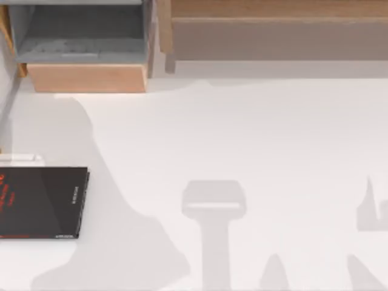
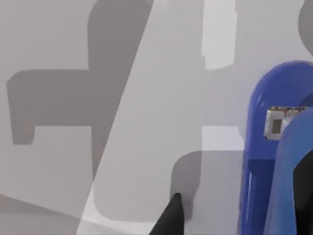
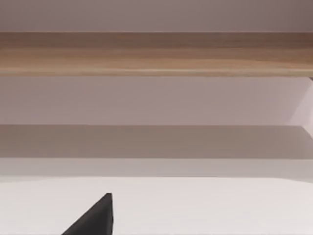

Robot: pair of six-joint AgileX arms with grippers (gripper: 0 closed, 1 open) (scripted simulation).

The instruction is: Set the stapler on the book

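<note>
At the desk's [image 1: 254,139] left edge lies the book [image 1: 42,202], while our left hand [image 2: 234,215], fingers hidden so we cannot tell their state, has the blue stapler [image 2: 274,147] close against it, lengthwise along its reach.

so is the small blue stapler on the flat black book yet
No. The black book lies bare at the table's left edge; the blue stapler appears close beside the left gripper's fingertip.

Glossy blue stapler [image 2: 259,161]; glossy black book [image 1: 42,203].
</note>
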